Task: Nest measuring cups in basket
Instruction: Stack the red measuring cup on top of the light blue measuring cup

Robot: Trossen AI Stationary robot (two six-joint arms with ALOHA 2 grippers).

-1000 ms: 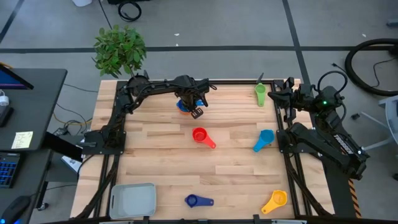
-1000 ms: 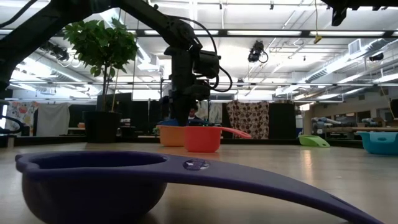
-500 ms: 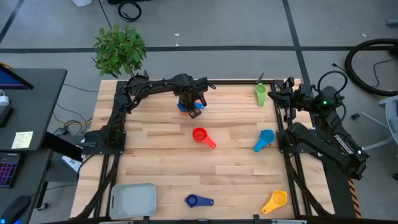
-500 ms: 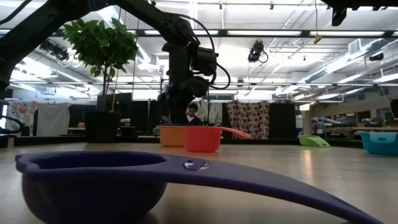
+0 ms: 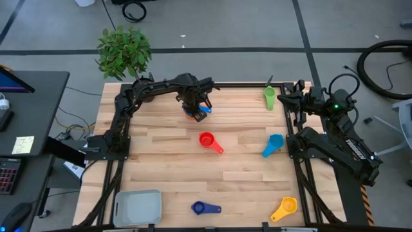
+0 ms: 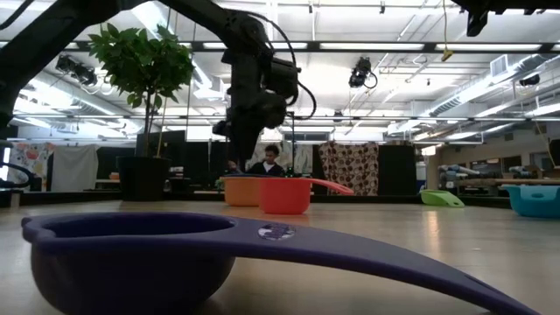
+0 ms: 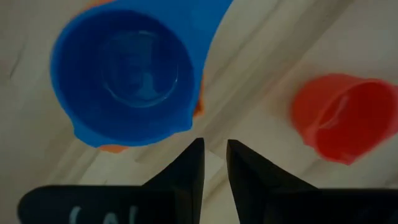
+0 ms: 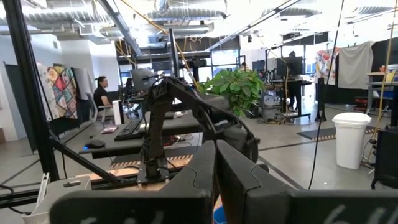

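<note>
Measuring cups are seen scattered over the wooden table (image 5: 167, 161). Nearest the low camera, at the table's near edge, the dark blue cup (image 5: 205, 208) is laid, with the light grey basket (image 5: 137, 206) to one side of it and the yellow cup (image 5: 284, 207) to the other, each well apart. Nothing is seen inside the basket. Farther in, the red cup (image 5: 208, 141) is found near the middle, and the light blue cup (image 5: 272, 144) toward the right side. At the far edge, a blue cup (image 7: 127, 71) is seen sitting in the orange cup (image 6: 241, 189). Just above that pair the left gripper (image 7: 214, 163) is held, its fingers parted narrowly and holding nothing. The green cup (image 5: 269, 97) is laid at the far right corner, beside the right gripper (image 8: 215, 163), which is closed and empty, waiting there. A potted plant (image 5: 123, 51) is placed beyond the far left corner. In the room behind, a seated person (image 8: 101, 93) is visible.
</note>
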